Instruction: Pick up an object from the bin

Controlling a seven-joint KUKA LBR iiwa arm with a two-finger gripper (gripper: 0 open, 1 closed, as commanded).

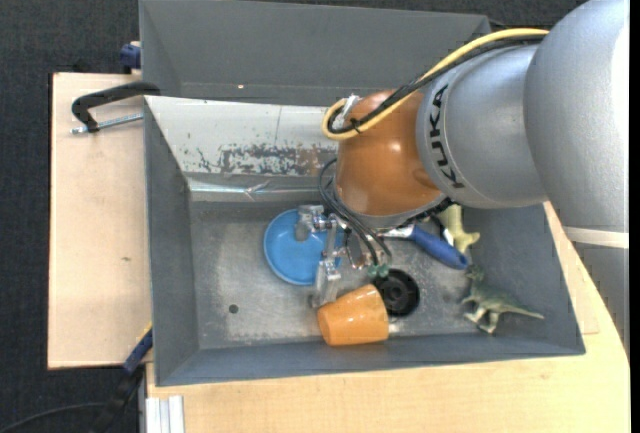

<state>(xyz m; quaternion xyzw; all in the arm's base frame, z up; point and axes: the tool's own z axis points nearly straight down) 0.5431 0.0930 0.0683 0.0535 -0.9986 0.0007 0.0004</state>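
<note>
My gripper [327, 263] hangs low in the middle of the bin, under the arm's orange cover. It is at the right edge of a round blue lid [286, 247] lying flat on the floor. An orange cup [353, 317] lies on its side just below the gripper, near the front wall. A black round part [401, 293] sits right of the cup.
To the right lie a blue-handled tool [441, 248], a pale yellow figure [459, 227] and a green toy dinosaur [491, 305] by the front right corner. The arm covers the bin's right rear part.
</note>
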